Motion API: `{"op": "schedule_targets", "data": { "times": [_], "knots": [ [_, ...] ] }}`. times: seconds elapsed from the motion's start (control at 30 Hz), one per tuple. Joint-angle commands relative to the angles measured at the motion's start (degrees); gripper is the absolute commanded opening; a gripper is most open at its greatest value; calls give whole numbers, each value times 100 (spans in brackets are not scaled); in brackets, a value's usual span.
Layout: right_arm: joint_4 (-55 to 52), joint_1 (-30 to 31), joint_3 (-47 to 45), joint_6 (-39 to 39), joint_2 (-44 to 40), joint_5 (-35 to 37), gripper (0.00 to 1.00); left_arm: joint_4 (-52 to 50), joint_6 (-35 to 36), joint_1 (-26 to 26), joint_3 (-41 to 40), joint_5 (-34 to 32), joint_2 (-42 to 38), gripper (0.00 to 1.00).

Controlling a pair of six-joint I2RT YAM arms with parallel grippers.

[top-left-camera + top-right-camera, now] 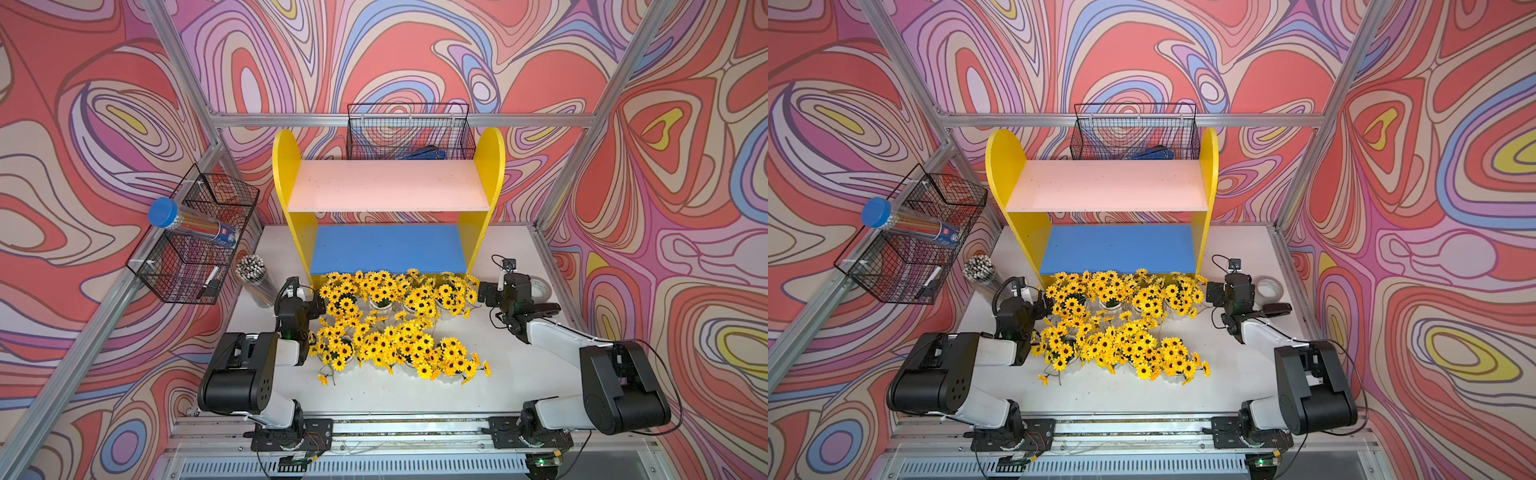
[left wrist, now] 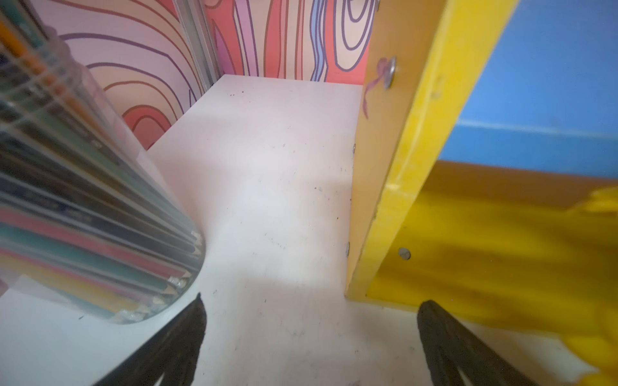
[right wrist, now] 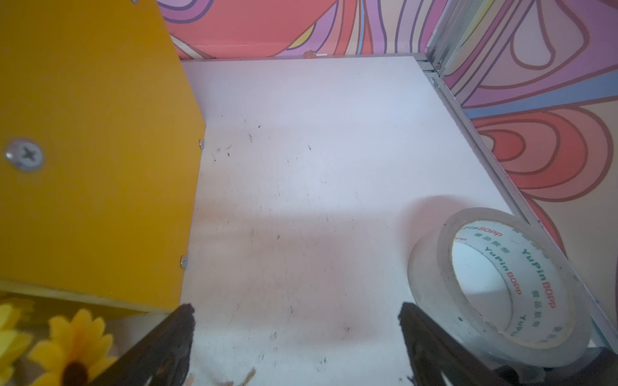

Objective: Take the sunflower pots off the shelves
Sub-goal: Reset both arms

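Both boards of the yellow shelves (image 1: 388,191) are seen bare; the sunflower pots (image 1: 376,291) are clustered on the worktop (image 1: 374,399) just in front. The left claw (image 2: 311,302) and right claw (image 3: 296,306) are spread open, empty. The task is judged finished; only withdrawal is called for.

The shelves (image 1: 388,187) are matt painted wood, seemingly; the tape roll (image 3: 429,280) glossy plastic.

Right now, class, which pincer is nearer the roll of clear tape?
Right. The right pincer sits just beside the tape roll; the left pincer is across the sunflower pots, by the pencil tube.
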Motion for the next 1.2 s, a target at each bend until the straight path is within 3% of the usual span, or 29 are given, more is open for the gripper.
{"op": "schedule_targets", "data": {
  "times": [0.0,0.13,0.27,0.6,1.0,1.1,1.17],
  "knots": [
    [968,-26,-411,-226,8,-333,98,-199,104,27,180,193,23,100],
    [2581,-27,-626,-225,544,-465,98,-157,108,26,162,199,28,100],
    [3431,-29,-787,-673,811,-333,98,-155,126,26,176,253,47,100],
    [6531,-1,-1748,-709,1994,1,98,-328,292,25,273,605,52,100],
    [4600,-170,-929,-520,1736,-291,98,-322,281,25,265,610,50,100],
    [3804,-516,-551,-313,1718,-926,98,-321,280,25,258,615,53,100],
    [3614,-621,-455,-176,1735,-981,98,-332,293,25,269,622,55,100]
  ]
}}
